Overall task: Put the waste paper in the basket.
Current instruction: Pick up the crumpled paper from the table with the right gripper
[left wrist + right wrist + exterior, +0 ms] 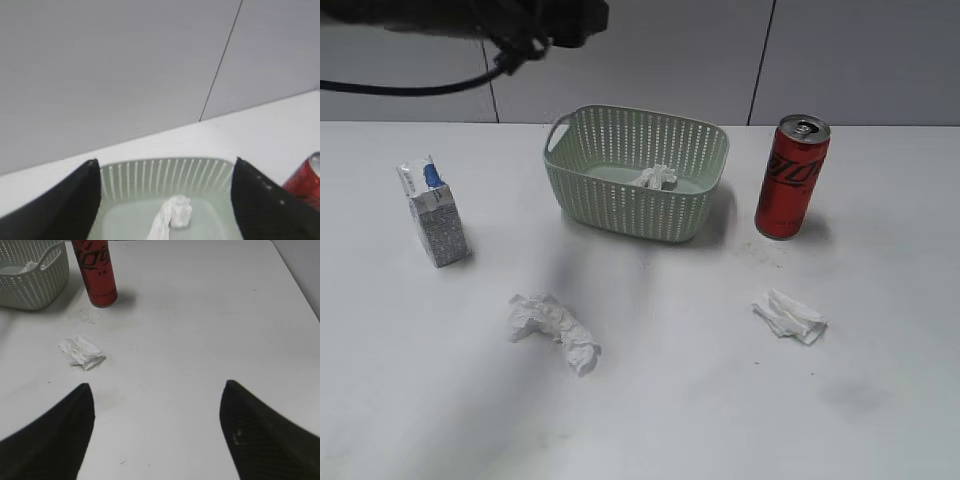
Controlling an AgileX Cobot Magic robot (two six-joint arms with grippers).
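Note:
The pale green basket (630,210) stands at the back centre of the table. One waste paper wad (655,178) lies inside it. My left gripper (165,161) is open and empty, above the basket (150,175), with that wad (175,215) below between the fingers. A longer, stringier wad (555,328) lies on the table in front of the basket, to the left. A small flat wad (788,316) lies front right. My right gripper (156,385) is open and empty above bare table, with the small wad (81,352) ahead on its left.
A red can (792,178) stands upright right of the basket, also in the right wrist view (95,270). A grey-speckled white-and-blue packet (433,212) stands at the left. The left arm (520,20) is dark at the top edge.

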